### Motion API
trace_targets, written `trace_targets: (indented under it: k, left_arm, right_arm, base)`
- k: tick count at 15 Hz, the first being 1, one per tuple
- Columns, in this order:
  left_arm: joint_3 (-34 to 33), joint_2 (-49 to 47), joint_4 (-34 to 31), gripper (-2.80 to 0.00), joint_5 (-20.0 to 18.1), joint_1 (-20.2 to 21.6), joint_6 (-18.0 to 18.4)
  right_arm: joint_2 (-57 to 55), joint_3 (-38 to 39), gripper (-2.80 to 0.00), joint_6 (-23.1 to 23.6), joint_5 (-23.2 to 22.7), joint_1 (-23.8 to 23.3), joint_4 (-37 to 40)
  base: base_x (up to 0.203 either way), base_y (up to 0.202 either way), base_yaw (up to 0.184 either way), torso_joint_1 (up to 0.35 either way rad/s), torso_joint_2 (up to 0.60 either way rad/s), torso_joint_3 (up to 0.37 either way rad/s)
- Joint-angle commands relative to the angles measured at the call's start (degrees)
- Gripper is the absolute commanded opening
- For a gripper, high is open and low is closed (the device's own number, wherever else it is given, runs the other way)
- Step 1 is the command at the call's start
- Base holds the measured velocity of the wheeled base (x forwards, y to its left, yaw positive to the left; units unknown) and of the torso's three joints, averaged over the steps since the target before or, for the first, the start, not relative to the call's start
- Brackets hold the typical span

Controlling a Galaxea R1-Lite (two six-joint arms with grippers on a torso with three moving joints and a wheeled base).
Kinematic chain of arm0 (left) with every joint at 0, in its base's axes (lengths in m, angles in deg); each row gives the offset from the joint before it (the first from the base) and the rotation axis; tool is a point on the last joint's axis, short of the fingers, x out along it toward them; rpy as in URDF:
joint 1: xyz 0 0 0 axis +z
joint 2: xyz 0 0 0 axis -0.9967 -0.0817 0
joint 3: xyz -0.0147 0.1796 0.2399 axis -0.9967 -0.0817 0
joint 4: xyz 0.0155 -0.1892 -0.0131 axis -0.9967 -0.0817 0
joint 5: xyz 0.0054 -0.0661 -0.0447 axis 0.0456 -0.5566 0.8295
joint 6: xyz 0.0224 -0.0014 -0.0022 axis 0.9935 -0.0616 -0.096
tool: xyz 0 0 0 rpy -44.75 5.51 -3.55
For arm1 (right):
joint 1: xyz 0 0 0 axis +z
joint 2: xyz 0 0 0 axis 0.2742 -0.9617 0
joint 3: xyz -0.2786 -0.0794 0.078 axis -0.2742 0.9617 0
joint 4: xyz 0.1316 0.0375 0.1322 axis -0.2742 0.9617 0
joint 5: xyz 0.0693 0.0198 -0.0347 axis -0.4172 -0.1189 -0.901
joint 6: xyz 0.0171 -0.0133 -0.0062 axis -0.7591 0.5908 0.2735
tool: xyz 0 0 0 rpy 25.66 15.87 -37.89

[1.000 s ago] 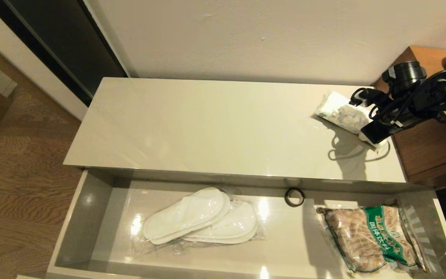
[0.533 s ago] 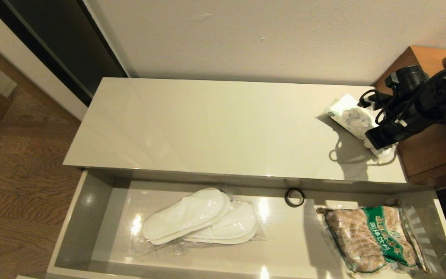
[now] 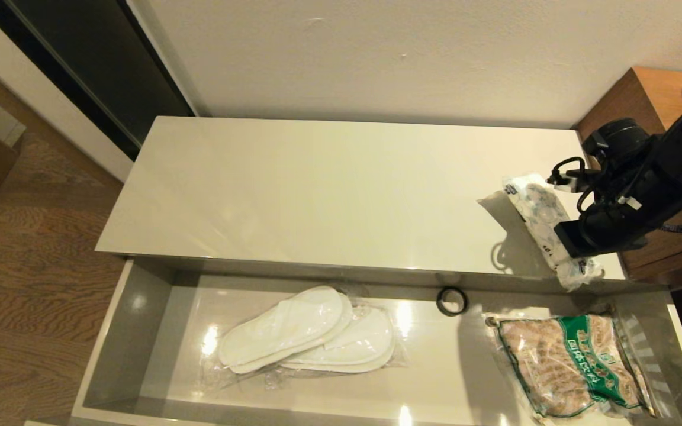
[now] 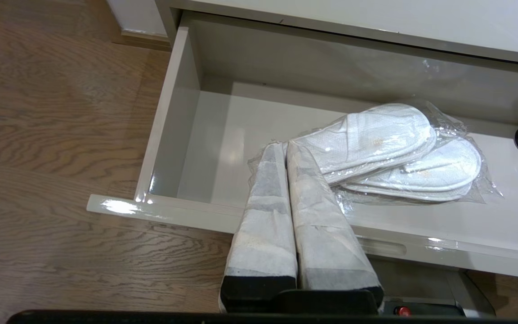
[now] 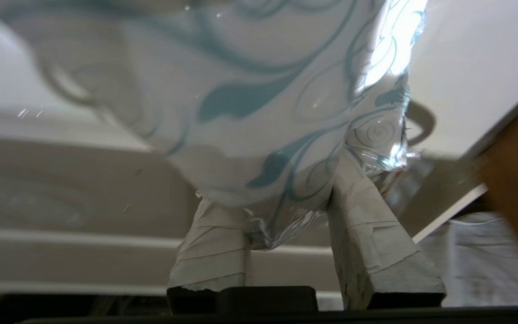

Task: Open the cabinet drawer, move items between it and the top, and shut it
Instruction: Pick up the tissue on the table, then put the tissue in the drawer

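The cabinet drawer stands pulled open below the cream top. Clear-wrapped white slippers lie in its left half. My right gripper is shut on one end of the leaf-print tissue pack, which hangs tilted over the top's right front corner. In the right wrist view the pack fills the picture, its crimped end pinched in my right gripper. My left gripper is shut on nothing, above the drawer's front edge and beside the slippers.
A green-labelled snack bag lies in the drawer's right end, and a small black ring sits by its back wall. A taller brown wooden cabinet stands right of the top. Wood floor lies to the left.
My right gripper has closed further on the tissue pack and carried it from the back right of the top toward the front edge, turning it lengthwise. The left arm has not moved.
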Motion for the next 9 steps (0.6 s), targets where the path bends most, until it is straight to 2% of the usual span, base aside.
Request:
trace_targets:
  k: [1, 4, 6, 9]
  left_arm:
    - [-0.01, -0.07, 0.02, -2.80, -0.02, 0.01, -0.02]
    - [-0.01, -0.07, 0.02, -2.80, 0.07, 0.01, -0.02]
    - [-0.01, -0.07, 0.02, -2.80, 0.01, 0.01, -0.02]
    - [-0.01, -0.07, 0.02, -2.80, -0.01, 0.01, -0.02]
  right_arm:
    - [6.54, 5.05, -2.80, -0.76, 0.19, 0.63, -0.12]
    - [14.66, 11.59, -2.80, -5.16, 0.17, 2.12, 0.37]
    - [19.63, 19.34, -2.80, -6.57, 0.91, 3.89, 0.36]
    - [26.48, 30.44, -2.80, -12.56, 4.68, 6.89, 0.01]
  base:
    - [0.000, 0.000, 0.000, 0.000, 0.00, 0.000]
    - [0.000, 0.000, 0.000, 0.000, 0.00, 0.000]
    - [0.000, 0.000, 0.000, 0.000, 0.00, 0.000]
    - [0.000, 0.000, 0.000, 0.000, 0.00, 0.000]
